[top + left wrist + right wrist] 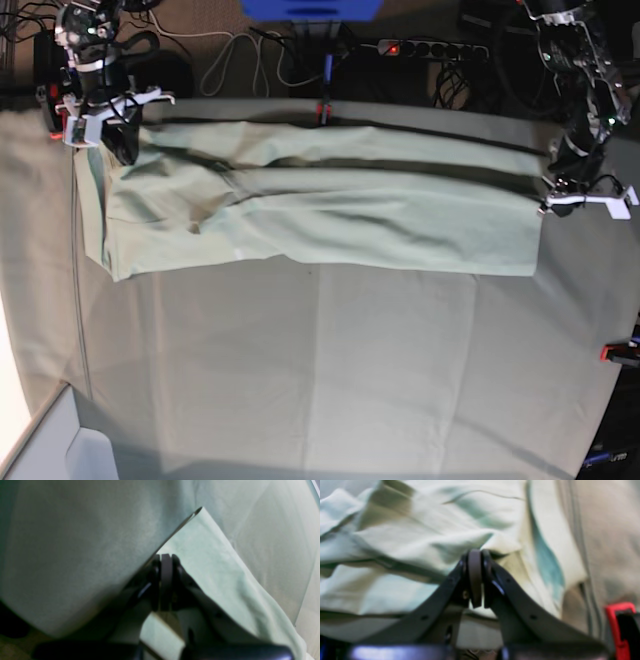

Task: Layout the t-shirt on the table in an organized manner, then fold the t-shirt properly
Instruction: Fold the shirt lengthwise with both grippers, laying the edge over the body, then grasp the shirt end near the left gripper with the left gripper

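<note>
The pale mint-green t-shirt (pixel 330 210) lies stretched sideways across the far half of the table (pixel 330 380), creased along its length. My left gripper (pixel 166 557) is shut on the shirt's edge (pixel 212 567) near a pointed corner; in the base view it (pixel 553 192) is at the shirt's right end. My right gripper (pixel 477 553) is shut on bunched shirt fabric (pixel 420 537); in the base view it (pixel 122 145) is at the shirt's far left corner. The collar and neck tag do not show.
Red-orange clamps sit at the table's far edge (pixel 322 108), its right edge (pixel 618 350) and beside my right gripper (pixel 617 620). Cables and a power strip (pixel 430 47) lie beyond the far edge. The grey-green table cloth (pixel 75 555) spreads wide in front of the shirt.
</note>
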Robot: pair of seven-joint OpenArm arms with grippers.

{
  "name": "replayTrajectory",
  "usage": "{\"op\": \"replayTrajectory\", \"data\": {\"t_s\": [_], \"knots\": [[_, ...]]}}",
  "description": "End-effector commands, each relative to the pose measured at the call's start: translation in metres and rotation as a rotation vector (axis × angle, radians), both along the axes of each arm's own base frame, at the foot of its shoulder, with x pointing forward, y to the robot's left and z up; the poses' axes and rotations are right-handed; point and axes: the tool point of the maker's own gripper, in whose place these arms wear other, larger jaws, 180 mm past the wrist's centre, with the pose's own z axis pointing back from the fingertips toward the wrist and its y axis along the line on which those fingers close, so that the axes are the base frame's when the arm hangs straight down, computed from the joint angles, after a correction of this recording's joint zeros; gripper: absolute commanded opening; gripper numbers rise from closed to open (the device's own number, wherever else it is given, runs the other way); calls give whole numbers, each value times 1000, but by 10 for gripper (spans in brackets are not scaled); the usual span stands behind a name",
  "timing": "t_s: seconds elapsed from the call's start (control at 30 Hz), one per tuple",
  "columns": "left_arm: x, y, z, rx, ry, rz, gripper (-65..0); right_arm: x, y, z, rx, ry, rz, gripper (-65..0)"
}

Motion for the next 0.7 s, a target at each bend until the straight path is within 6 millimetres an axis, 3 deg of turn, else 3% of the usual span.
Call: {"op": "replayTrajectory", "data": {"t_s": [0.0,0.13,0.23,0.33,0.47,0.67], "knots": [[7,6,14,27,-42,0,-619,1,-2,9,-4,-34,10,-607],[7,7,15,29,-44,-1,-455,2,-3,10,-8,-36,12,-458],[12,7,28,48,-77,-9,-363,0,-14,24,-41,-66,-2,-403],[11,18,55,93,-136,15,-324,6,-20,46,-80,-117,-13,-397],[21,36,69,107,-178,63,-323,19,-17,61,-94,-159,-2,-394],[33,38,21,-7,-101,116,-323,38,19,59,-38,-183,80,-394]]}}
